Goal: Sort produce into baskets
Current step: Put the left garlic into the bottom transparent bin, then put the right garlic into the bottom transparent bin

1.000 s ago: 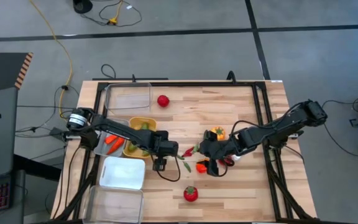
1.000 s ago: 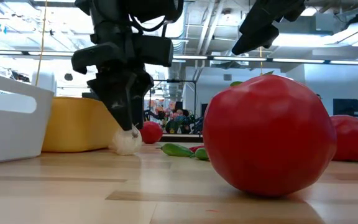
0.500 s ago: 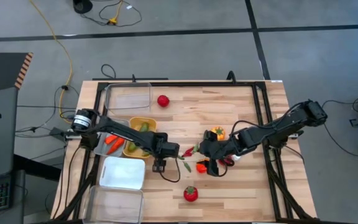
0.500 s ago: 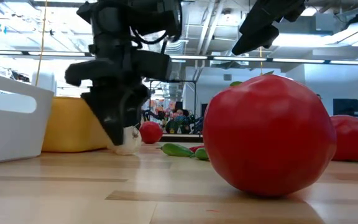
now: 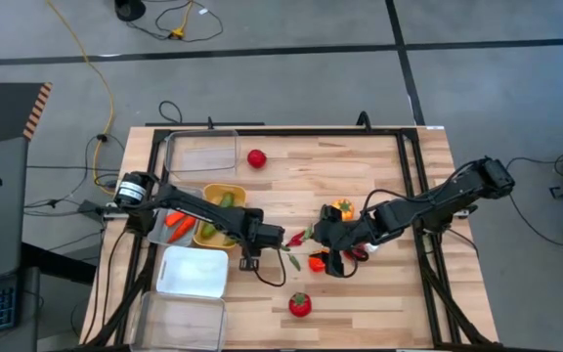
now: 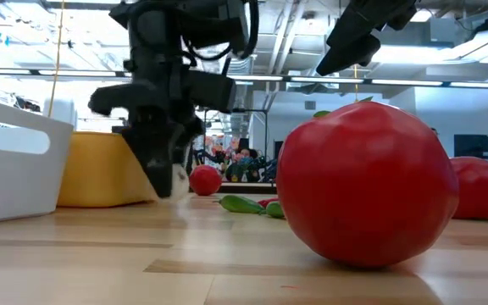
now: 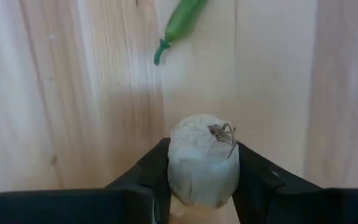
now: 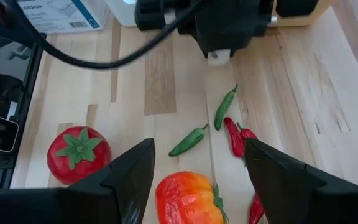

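Table holds all. Yellow basket is landmark. White basket just below it in high view. Left gripper beside yellow basket, squeezing white garlic on both sides. Right gripper well apart from yellow basket, fingers spread wide, orange pepper on the table below them, not squeezed. Green chilli near garlic.

Pale striped wooden worktop. White round garlic bulb, tan root tuft, between black left pincer fingers. Green slender chilli beside. Red round tomato glossy. Yellow plastic basket; white plastic basket. Orange-yellow ribbed pepper.
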Controlling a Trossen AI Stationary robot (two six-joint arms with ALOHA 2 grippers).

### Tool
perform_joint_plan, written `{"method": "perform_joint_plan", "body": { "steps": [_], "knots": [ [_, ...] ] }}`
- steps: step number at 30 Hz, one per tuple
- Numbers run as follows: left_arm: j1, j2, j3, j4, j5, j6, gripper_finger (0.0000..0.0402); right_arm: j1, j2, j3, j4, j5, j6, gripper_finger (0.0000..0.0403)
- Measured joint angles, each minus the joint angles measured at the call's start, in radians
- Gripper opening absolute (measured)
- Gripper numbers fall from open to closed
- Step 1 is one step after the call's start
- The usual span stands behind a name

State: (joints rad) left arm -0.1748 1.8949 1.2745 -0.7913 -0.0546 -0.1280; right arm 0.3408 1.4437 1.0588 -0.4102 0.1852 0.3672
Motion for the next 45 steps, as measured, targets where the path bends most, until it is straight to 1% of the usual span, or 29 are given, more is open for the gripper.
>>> {"method": "perform_joint_plan", "body": {
  "steps": [5,9,12,15,23,27,33,38,43,45],
  "knots": [
    [-0.038,-0.001,0.151,-0.188,0.006,0.003,0.0121,0.0,0.0,0.0,0.0,0.0,0.0,0.0276],
    [-0.107,-0.002,0.297,-0.36,0.006,-0.016,0.0125,0.0,0.0,0.0,0.0,0.0,0.001,0.0276],
    [-0.177,-0.002,0.386,-0.473,0.007,-0.077,0.0125,0.0,0.0,0.0,0.0,0.0,0.0,0.0276],
    [-0.258,-0.003,0.444,-0.546,0.025,-0.167,0.0125,0.0,0.0,0.0,0.0,0.0,0.0,0.0276],
    [-0.477,-0.003,0.457,-0.576,0.138,-0.502,0.0125,0.0,0.0,0.0,0.0,0.0,-0.006,0.0276],
    [-0.564,-0.003,0.457,-0.576,0.138,-0.658,0.0125,0.0,0.0,0.0,0.0,0.0,-0.008,0.0276],
    [-0.656,0.002,0.457,-0.577,0.122,-0.83,0.0128,-0.001,0.0,0.0,0.0,0.0,-0.008,0.0276],
    [-0.672,0.003,0.456,-0.581,0.151,-0.905,0.0152,-0.001,0.0,0.0,0.0,-0.001,-0.001,0.0276],
    [-0.668,0.003,0.456,-0.581,0.141,-0.903,0.0196,-0.001,0.0,0.0,-0.006,-0.001,-0.001,0.0276],
    [-0.667,0.003,0.456,-0.583,0.127,-0.905,0.0214,-0.001,-0.005,0.0,-0.037,-0.001,-0.007,0.0276]
  ]
}}
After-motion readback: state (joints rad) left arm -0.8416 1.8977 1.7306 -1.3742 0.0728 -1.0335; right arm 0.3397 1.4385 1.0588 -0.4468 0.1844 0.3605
